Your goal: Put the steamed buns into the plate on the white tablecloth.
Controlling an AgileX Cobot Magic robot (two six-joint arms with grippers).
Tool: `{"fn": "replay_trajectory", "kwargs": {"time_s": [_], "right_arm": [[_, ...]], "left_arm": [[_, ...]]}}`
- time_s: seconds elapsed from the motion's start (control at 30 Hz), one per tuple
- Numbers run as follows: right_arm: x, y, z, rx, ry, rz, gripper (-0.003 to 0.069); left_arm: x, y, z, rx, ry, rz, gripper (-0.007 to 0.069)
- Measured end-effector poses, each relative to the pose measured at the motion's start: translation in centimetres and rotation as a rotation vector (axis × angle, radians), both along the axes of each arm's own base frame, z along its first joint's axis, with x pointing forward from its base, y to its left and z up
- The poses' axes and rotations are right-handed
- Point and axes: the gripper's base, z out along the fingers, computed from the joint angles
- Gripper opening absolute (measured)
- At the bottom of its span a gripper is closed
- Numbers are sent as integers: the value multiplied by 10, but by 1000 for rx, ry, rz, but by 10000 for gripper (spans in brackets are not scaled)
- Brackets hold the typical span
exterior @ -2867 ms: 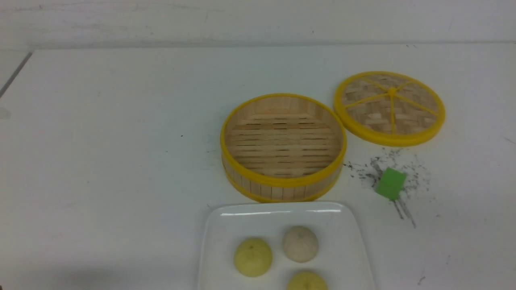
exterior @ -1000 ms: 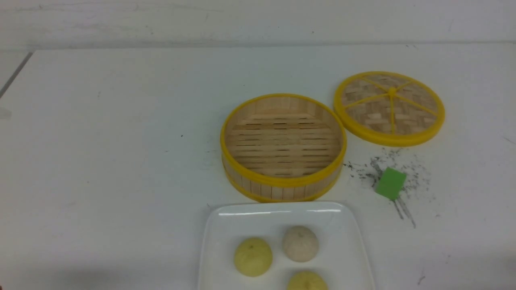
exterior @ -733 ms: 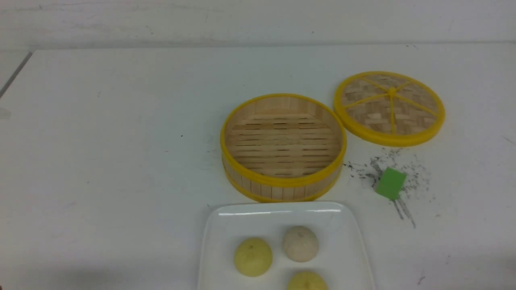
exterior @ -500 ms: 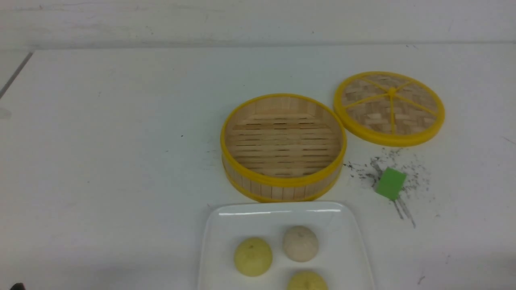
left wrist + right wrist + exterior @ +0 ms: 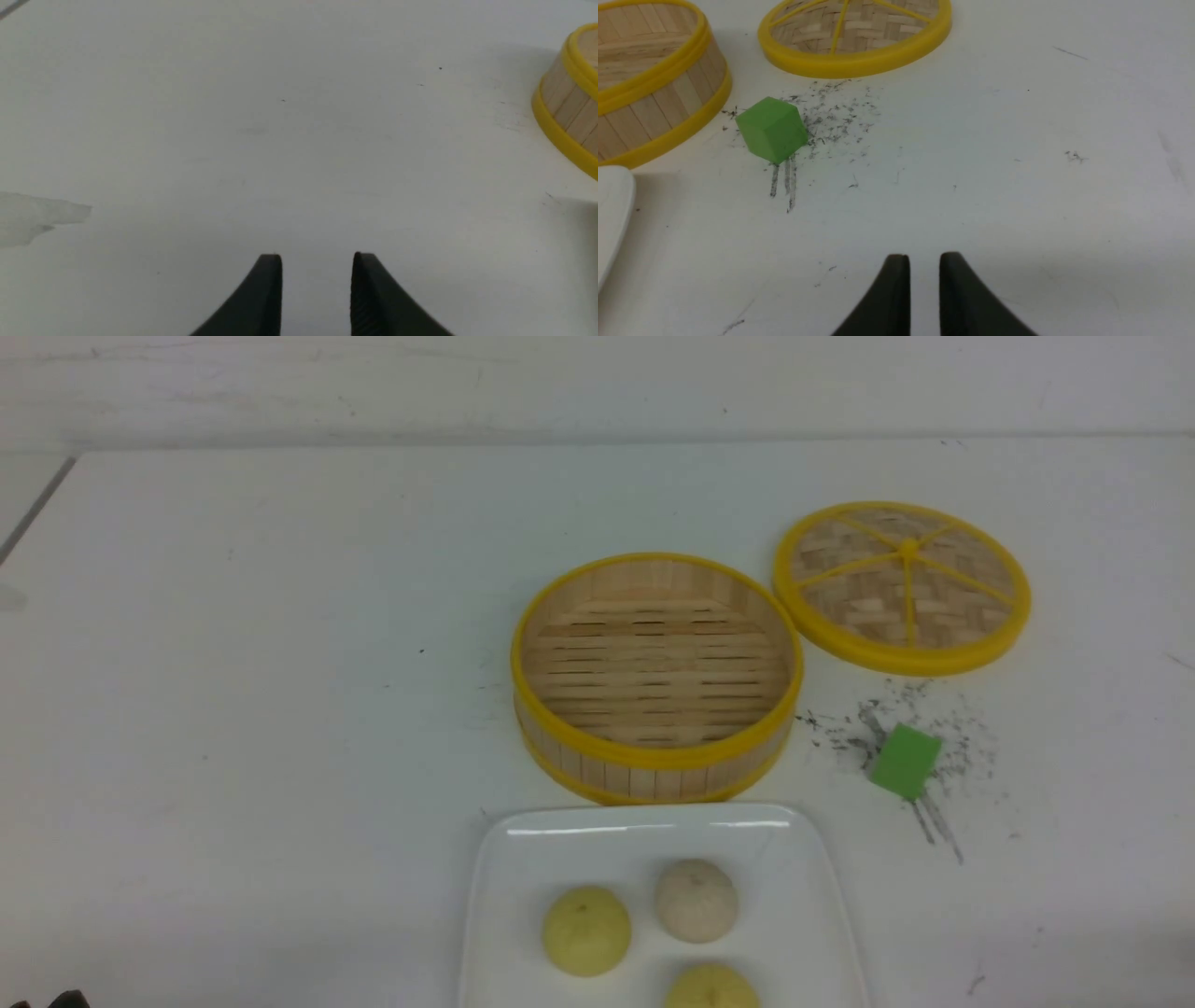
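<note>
Three steamed buns lie on the white plate (image 5: pixel 644 821) at the near middle of the white tablecloth (image 5: pixel 280 663): a pale yellow bun (image 5: pixel 586 931), an off-white bun (image 5: pixel 695 900) and a second pale yellow bun (image 5: pixel 711 989) cut by the frame's edge. My left gripper (image 5: pixel 316 261) is open and empty over bare cloth left of the plate. My right gripper (image 5: pixel 924 261) is empty over bare cloth right of the plate, its jaws nearly together. The plate's corner shows in the right wrist view (image 5: pixel 612 210).
The empty bamboo steamer (image 5: pixel 656 672) stands just behind the plate. Its woven lid (image 5: pixel 902 586) lies at the back right. A small green cube (image 5: pixel 904 761) sits on dark speckled marks right of the steamer. A dark bit of my left arm (image 5: pixel 67 1001) shows at the bottom left corner.
A dark bit of my left arm has come into the front view's bottom left corner. The buns, plate, steamer, lid and cube have not moved.
</note>
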Motion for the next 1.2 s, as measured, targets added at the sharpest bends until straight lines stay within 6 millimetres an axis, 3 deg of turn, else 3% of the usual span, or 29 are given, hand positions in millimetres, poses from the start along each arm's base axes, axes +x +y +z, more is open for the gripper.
{"fn": "replay_trajectory", "kwargs": {"time_s": [0.27,1.2], "right_arm": [[0,0,0,0,0,0,129],[0,0,0,0,0,0,166]], "left_arm": [[-1,3,-1,-77,8,62,240],[-1,4,-1,-89,6,80,240]]}}
